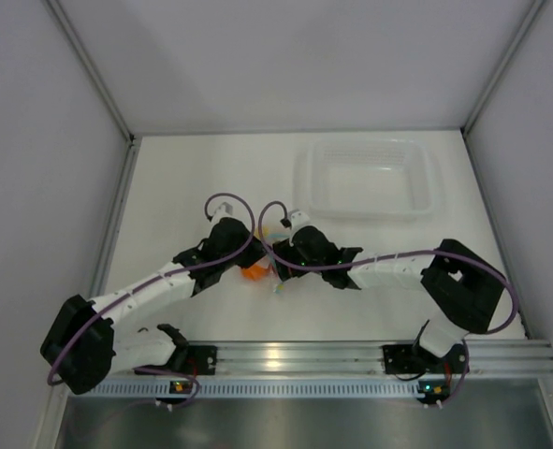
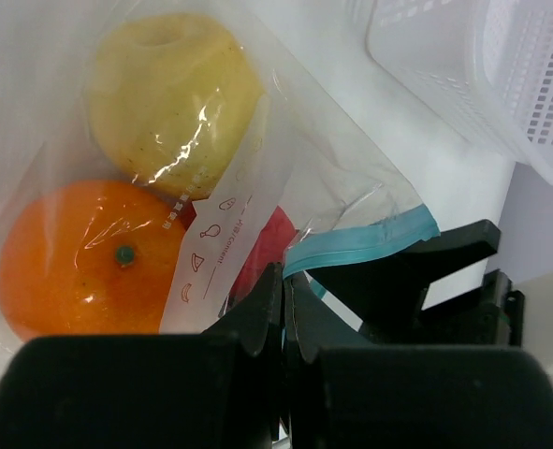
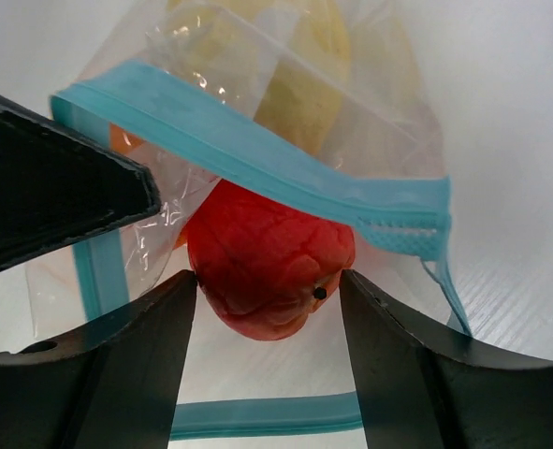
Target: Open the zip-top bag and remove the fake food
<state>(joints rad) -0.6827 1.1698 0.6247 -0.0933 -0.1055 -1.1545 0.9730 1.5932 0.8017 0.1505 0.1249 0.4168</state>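
Pinching a fold of the clear, crinkly plastic zip-top bag just below its light blue zip strip, my left gripper has its fingers pressed flat together on the film. My right gripper is open around the round, glossy red plastic fruit at the bag's parted mouth. The bag sits mid-table between both arms, w/ the pear-shaped yellow plastic fruit and the round orange plastic fruit inside, behind the red one.

Step in hand, by my read: draw the red fruit out while the L side anchors the bag. It probably sits half through the mouth, though the R wrist view is too tight to be sure.

Risks: the red fruit is slick and round, and my R fingers have yet to close on it, so a hard squeeze or fast pull could squirt it free. My L pinch holds only thin film. If that slips, the whole bag would drag along w/ the fruit. The strip could also snag the fruit's shoulder on the way out.

Setting: smooth white table, plain white walls on three sides, metal rail at the near edge. A large clear rigid rectangular tray stands far-right, well apart from the bag.
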